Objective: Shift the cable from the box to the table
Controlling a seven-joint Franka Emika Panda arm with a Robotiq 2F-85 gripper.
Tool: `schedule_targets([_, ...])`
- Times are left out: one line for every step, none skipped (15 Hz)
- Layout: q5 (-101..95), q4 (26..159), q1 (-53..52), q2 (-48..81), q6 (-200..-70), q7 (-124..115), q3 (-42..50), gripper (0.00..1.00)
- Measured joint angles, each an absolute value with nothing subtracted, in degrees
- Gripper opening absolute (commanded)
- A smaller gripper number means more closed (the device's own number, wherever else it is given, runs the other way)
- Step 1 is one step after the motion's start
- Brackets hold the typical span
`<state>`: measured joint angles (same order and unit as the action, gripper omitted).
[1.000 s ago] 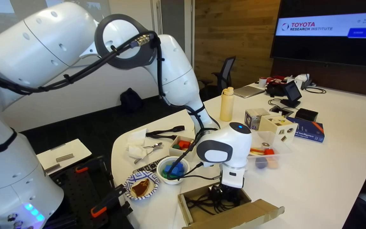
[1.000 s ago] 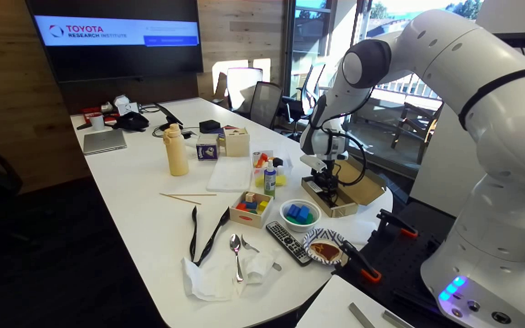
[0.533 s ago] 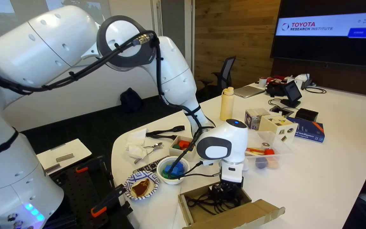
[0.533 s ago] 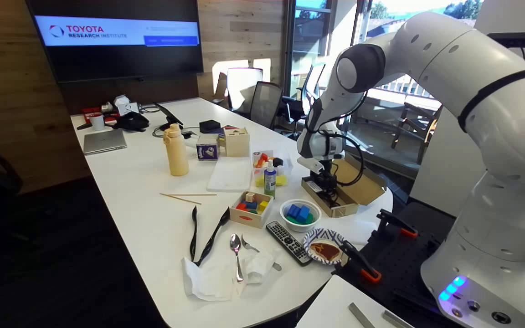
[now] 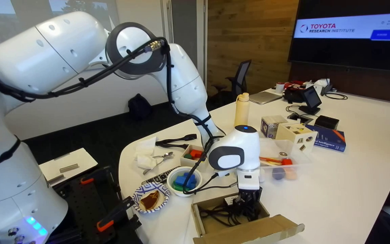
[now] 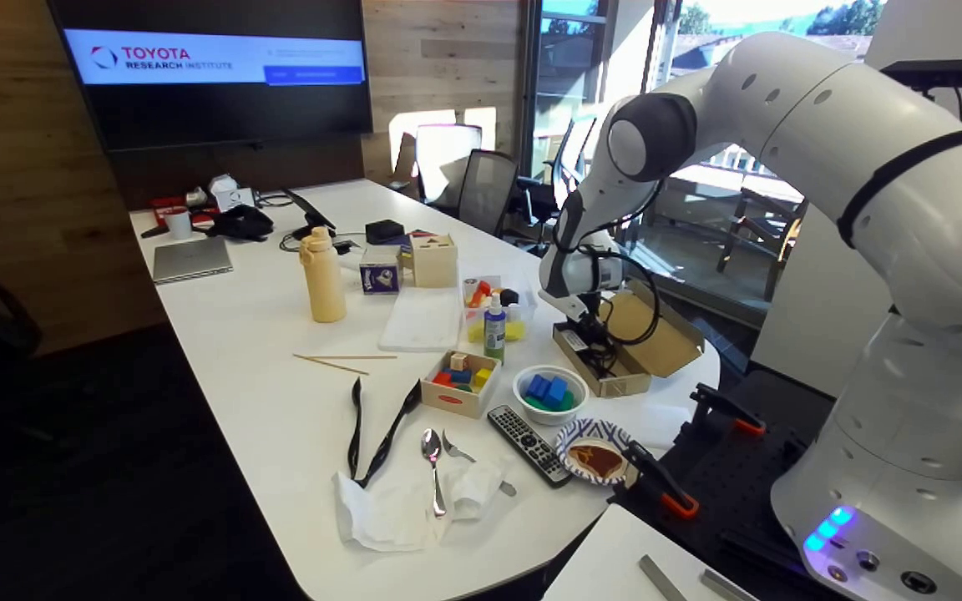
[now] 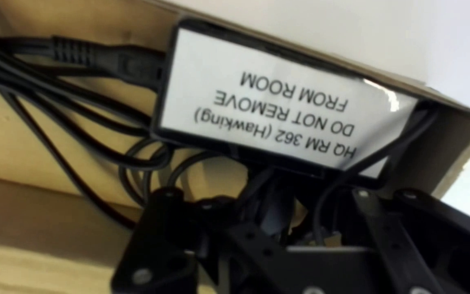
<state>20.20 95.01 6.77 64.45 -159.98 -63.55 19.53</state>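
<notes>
Stretching farther out than 1 second ago, my robot arm (image 5: pixel 186 84) carries its elbow lower, and the cardboard box (image 5: pixel 249 231) looks slightly nudged.

In an exterior view, my claw (image 5: pixel 250 205) points down into the box among loops of black power cord (image 5: pixel 229 217), and a white label (image 5: pixel 229 200) shows just beside it. All the cord I can make out there lies within the box walls; none reaches the white conference table (image 5: pixel 337 189).

In an exterior view, my claw dips into the box, with a bowl of blocks (image 6: pixel 548 417) near the box.

Through the wrist view, the label sits upside down on a power adapter (image 7: pixel 288 106) along 1 wall, with a cord plug (image 7: pixel 133 65) in its end. My 2 jaws stand apart with dark cords between them; their tips are lost in the tangle, so I cannot tell what they touch.

I judge the grasp to be the step in hand. Next I should seat the jaws around the bunched cord, close firmly, then lift high enough that trailing loops clear the wall.
</notes>
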Motion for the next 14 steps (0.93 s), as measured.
schedule_targets([20.2, 94.7, 6.8, 64.6, -160.5, -63.5, 19.5, 0.00])
schedule_targets([20.2, 94.5, 6.9, 64.7, -161.0, -63.5, 19.5, 0.00])
schedule_targets([20.2, 94.5, 7.0, 64.7, -161.3, -63.1, 19.4, 0.00])
schedule_targets([20.2, 94.4, 7.4, 64.6, -161.5, -61.9, 19.0, 0.00])
schedule_targets([20.2, 94.4, 8.0, 64.3, -161.8, -60.1, 18.4, 0.00])
schedule_targets([20.2, 94.5, 8.9, 63.8, -161.8, -57.7, 17.5, 0.00])
schedule_targets([20.1, 94.6, 10.0, 62.9, -161.8, -54.8, 16.3, 0.00])
schedule_targets([20.1, 95.0, 11.3, 61.8, -161.8, -51.5, 14.8, 0.00])
schedule_targets([20.1, 95.6, 12.5, 60.5, -161.6, -48.1, 13.5, 0.00])
schedule_targets([20.1, 96.4, 13.6, 59.0, -161.2, -44.7, 12.2, 0.00])
schedule_targets([20.1, 97.3, 14.5, 57.3, -160.4, -41.5, 11.3, 0.00])
schedule_targets([20.1, 98.3, 15.0, 55.5, -159.2, -38.7, 10.7, 0.00])
schedule_targets([20.1, 99.3, 15.4, 53.5, -157.7, -36.2, 10.5, 0.00])
schedule_targets([20.1, 100.3, 15.5, 51.5, -155.8, -33.9, 10.5, 0.00])
